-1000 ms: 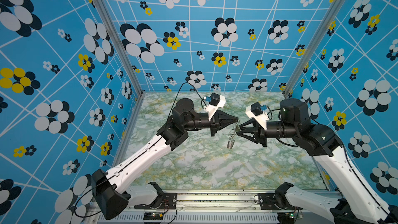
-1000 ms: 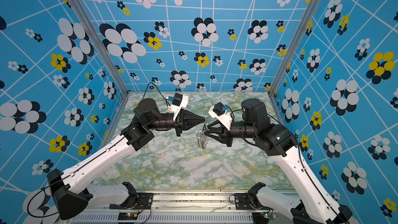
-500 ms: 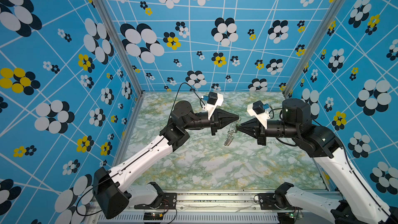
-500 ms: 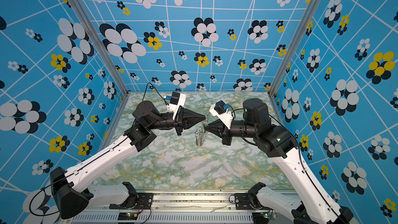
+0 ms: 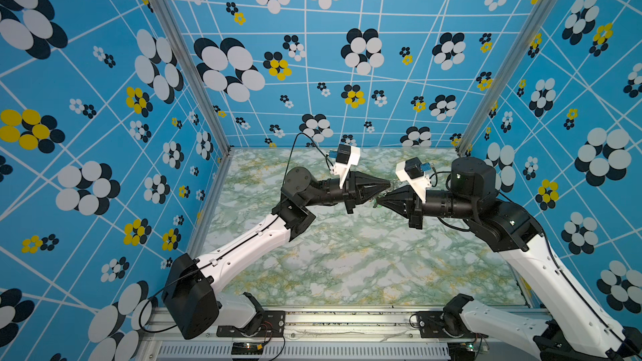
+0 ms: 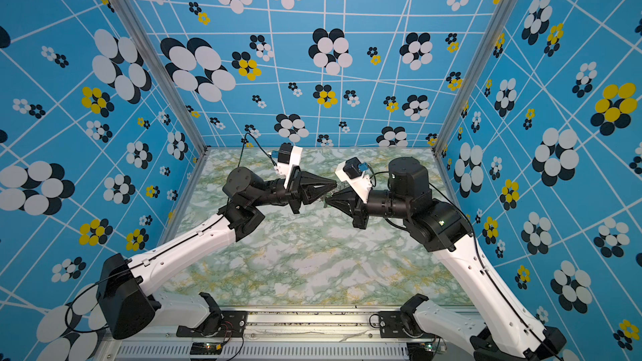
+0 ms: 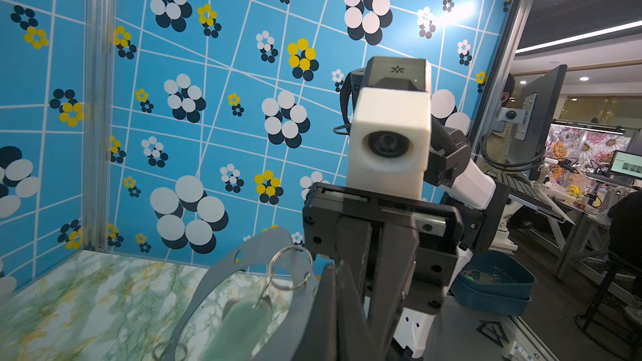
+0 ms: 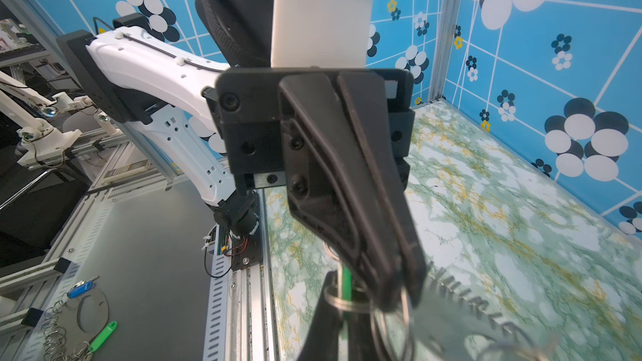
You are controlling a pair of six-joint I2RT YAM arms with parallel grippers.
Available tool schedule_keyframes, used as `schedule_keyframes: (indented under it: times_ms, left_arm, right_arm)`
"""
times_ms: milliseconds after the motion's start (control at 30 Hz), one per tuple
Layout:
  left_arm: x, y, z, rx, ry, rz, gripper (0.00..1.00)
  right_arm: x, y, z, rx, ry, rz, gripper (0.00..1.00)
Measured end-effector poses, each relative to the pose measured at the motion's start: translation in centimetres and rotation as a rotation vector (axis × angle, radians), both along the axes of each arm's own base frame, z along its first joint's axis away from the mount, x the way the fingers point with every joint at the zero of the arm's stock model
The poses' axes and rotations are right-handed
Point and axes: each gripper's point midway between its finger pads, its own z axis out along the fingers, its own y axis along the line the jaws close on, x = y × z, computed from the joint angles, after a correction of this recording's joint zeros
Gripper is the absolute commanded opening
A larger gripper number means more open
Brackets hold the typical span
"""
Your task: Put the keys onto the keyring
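Both grippers meet tip to tip above the middle of the marbled table (image 5: 347, 258). My left gripper (image 5: 388, 184) (image 7: 334, 272) is shut on the edge of the keyring, a flat grey band (image 7: 222, 272) with small wire loops (image 8: 462, 307) along its rim. A silver loop (image 7: 290, 267) hangs from the band and carries the light-green key (image 7: 239, 324). My right gripper (image 5: 378, 202) (image 8: 344, 293) is shut on that key, which shows edge-on as a green strip (image 8: 346, 281) beside its dark fingers. In both top views the ring is almost hidden between the grippers.
Blue flower-patterned walls close the back and both sides. An aluminium rail (image 5: 312, 321) runs along the table's front edge. Outside the cell are a dark blue tub (image 7: 493, 283) and a bench with spare rings and coloured tags (image 8: 80, 321).
The right gripper has closed on the key, which was between its open fingers a second ago. The ring now sits higher, level with the gripper tips. The left gripper stays shut.
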Motion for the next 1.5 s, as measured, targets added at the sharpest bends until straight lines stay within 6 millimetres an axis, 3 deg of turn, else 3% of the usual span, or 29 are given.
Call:
schedule_keyframes:
  times_ms: [133, 367, 567, 800, 1133, 1367, 1500]
  left_arm:
    - [-0.1, 0.1, 0.2, -0.015, 0.002, -0.006, 0.00]
    - [-0.2, 0.2, 0.0, -0.025, -0.004, -0.008, 0.00]
    - [-0.3, 0.3, 0.0, -0.033, -0.014, -0.007, 0.00]
    - [-0.4, 0.4, 0.0, -0.040, -0.024, -0.011, 0.00]
    - [-0.7, 0.4, -0.1, -0.041, -0.032, -0.019, 0.00]
    - [-1.1, 0.3, -0.1, -0.041, -0.046, -0.037, 0.00]
    - [-1.5, 0.2, -0.1, -0.040, -0.051, -0.048, 0.00]
  right_arm:
    - [-0.1, 0.1, 0.2, 0.003, -0.009, -0.001, 0.01]
    - [-1.0, -0.1, -0.8, -0.054, 0.005, 0.010, 0.34]
    - [-1.6, -1.2, -1.3, -0.110, 0.011, -0.010, 0.43]
    - [-2.6, -2.8, 0.1, -0.111, -0.032, -0.038, 0.45]
    - [-2.0, -4.5, 1.5, -0.095, -0.069, -0.103, 0.44]
    - [-1.2, -4.6, 2.7, -0.050, -0.094, -0.119, 0.30]
    - [-0.9, -4.0, 3.5, -0.004, -0.093, -0.094, 0.27]
